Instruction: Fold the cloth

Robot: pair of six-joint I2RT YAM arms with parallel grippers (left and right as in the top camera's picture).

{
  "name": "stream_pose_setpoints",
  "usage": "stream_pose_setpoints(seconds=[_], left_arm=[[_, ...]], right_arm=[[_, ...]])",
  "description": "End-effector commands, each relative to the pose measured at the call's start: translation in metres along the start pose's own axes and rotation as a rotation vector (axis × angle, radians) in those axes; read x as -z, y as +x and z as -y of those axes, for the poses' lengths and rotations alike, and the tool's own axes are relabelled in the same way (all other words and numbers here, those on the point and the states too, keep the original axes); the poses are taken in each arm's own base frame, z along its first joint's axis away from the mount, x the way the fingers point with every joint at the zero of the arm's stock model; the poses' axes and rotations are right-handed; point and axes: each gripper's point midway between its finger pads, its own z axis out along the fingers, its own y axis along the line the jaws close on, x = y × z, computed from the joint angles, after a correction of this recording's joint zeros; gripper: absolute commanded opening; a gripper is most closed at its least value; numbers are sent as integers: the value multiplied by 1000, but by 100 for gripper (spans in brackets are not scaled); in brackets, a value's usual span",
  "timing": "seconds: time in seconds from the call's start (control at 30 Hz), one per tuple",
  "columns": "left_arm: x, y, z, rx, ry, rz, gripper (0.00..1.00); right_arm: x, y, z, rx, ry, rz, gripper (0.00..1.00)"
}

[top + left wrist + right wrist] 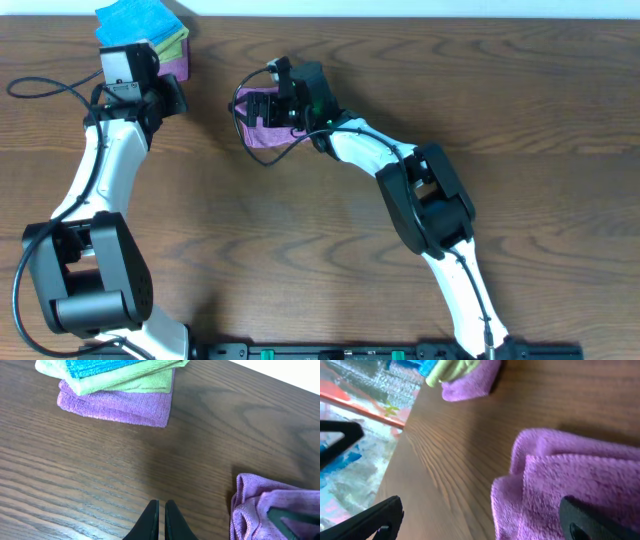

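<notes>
Woodgrain table (520, 90). At far-left corner, stack of folded cloths (150, 35): blue over yellow-green over purple. Lilac cloth (570, 470) mid-table, doubled over, layers bunched. R gripper (262, 105) right over it, fingers spread wide, holding nothing. L gripper (161, 506) pinched shut, empty, above bare wood betw. stack & cloth. Prob. late fold stage. Next you need clean edge pinch to square it. No writing readable.

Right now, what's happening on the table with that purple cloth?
The right claw hangs wide open over the lilac cloth, which lies doubled over in soft layers on the table. One finger is above the cloth, and nothing is gripped. The left claw is shut and empty, hovering over bare wood near a stack of folded cloths, blue, yellow-green and purple, at the far left corner.
</notes>
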Motion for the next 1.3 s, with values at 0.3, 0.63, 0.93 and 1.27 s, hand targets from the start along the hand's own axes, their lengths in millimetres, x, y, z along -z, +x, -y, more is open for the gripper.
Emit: stream_pose_setpoints(seconds=[0.3, 0.63, 0.93, 1.27], left_arm=[[8, -4, -1, 15, 2, 15, 9], [7, -3, 0, 14, 4, 15, 17], [8, -1, 10, 12, 60, 0, 18], [9, 36, 49, -83, 121, -120, 16]], right_arm=[[-4, -9, 6, -11, -24, 18, 99], [82, -126, -61, 124, -265, 28, 99], [191, -119, 9, 235, 548, -149, 99], [278, -92, 2, 280, 959, -265, 99]])
